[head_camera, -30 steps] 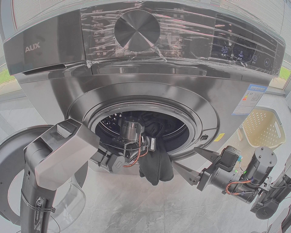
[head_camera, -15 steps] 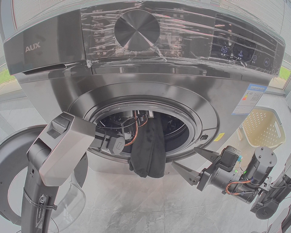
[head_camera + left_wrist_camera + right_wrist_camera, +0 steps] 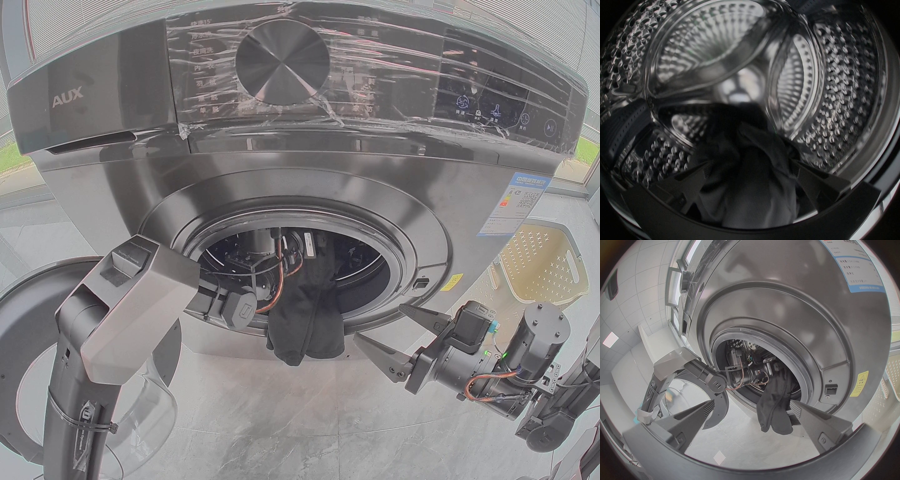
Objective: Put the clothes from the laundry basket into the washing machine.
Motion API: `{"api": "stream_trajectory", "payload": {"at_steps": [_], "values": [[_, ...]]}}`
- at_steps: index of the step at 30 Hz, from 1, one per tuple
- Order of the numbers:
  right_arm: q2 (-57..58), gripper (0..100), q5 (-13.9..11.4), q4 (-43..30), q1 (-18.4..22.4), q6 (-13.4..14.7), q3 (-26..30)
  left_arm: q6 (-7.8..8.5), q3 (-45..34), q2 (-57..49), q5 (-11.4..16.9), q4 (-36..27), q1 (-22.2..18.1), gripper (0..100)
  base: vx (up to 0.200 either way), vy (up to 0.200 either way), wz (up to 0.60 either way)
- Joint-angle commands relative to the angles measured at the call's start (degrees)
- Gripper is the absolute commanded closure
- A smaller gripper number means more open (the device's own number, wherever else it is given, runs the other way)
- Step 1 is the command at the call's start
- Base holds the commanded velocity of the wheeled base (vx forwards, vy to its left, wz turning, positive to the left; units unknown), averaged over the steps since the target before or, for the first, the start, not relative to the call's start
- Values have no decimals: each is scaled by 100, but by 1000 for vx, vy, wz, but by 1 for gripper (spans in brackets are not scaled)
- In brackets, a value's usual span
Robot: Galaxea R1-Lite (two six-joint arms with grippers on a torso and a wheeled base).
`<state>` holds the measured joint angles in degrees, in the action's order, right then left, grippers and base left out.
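Note:
The washing machine (image 3: 437, 206) stands with its round opening uncovered. My left arm goes in through the opening. Inside the perforated drum (image 3: 850, 93), the left gripper (image 3: 750, 162) is open, its fingers (image 3: 815, 184) spread wide. A black garment (image 3: 750, 184) is bunched between them. The rest of the garment (image 3: 306, 312) hangs over the opening's lower rim toward the floor, as the right wrist view also has it (image 3: 775, 405). My right gripper (image 3: 378, 322) is open and holds nothing, low and to the right of the opening, pointing at the garment.
The machine's door (image 3: 25, 350) is swung open at the left, behind my left arm. A cream laundry basket (image 3: 544, 262) stands on the floor right of the machine, behind my right arm. Grey tiled floor (image 3: 281, 425) lies in front.
My left arm lifted the garment up and deeper into the drum, so less of it hangs outside; since half a second ago the wrist has sunk slightly. The right arm has kept still.

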<state>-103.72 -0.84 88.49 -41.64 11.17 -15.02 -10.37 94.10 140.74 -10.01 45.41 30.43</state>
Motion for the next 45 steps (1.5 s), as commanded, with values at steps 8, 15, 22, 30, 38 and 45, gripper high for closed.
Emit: {"api": "stream_trajectory", "payload": {"at_steps": [8,15,22,30,38,45], "values": [[-52,0,-4,1,-2,8,-1,115,-1772,-644,219,-489,323,0,0,0,0],[-43,0,-4,1,-2,8,-1,123,-1825,-495,219,-489,297,0,0,0,0],[-43,0,-4,1,-2,8,-1,185,-1728,-240,254,-454,279,100,0,0,0],[-43,0,-4,1,-2,8,-10,-26,-1060,-214,254,-375,227,100,0,0,0],[-43,0,-4,1,-2,8,-10,-360,205,208,-63,12,95,100,0,0,0],[-43,0,-13,1,-2,8,-10,-334,478,375,-230,144,69,100,0,0,0]]}}
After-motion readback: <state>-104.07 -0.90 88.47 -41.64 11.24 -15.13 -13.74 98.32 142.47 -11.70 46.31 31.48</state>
